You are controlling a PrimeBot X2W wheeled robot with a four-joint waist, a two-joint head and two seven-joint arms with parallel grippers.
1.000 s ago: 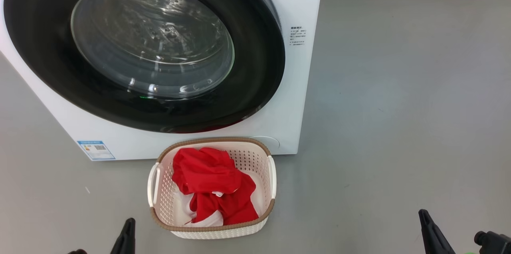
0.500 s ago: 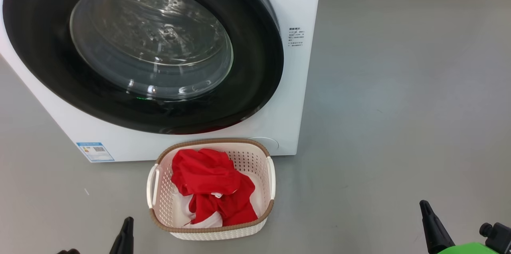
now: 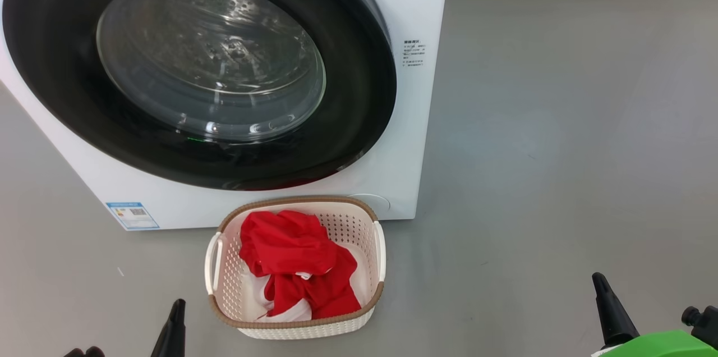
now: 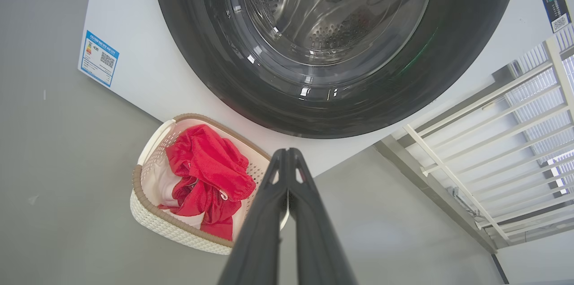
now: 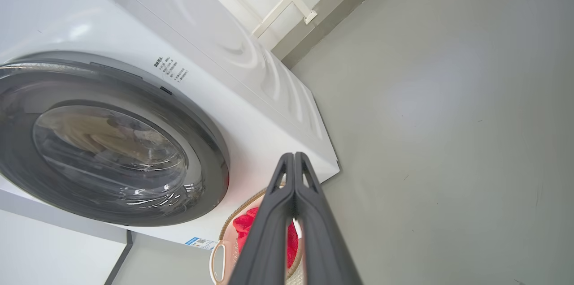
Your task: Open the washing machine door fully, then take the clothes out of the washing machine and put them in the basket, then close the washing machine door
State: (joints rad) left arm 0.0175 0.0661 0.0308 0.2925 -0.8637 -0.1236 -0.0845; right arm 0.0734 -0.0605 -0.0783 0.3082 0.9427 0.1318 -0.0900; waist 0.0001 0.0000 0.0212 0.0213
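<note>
Nearest you, the left end effector and the right end effector both have their fingers pressed together on nothing. Since a second ago both tips stand a little higher in the head view, and more of a green part has come in beside the right one. The whole scene has slid slightly down and left, so that is the camera moving.

Between them, further out, the basket stands on the grey floor, just in front of the washing machine. It is cream, perforated, brown-rimmed and unmoved. The clothes lie bunched inside it, bright red with white showing underneath.

Behind, the door sits flat against the machine's front. It has a glossy black rim, and the steel drum shows through its glass. You'll find a blue label with a QR code at the lower left corner, and small dark print right of the door. Neither is readable.
</note>
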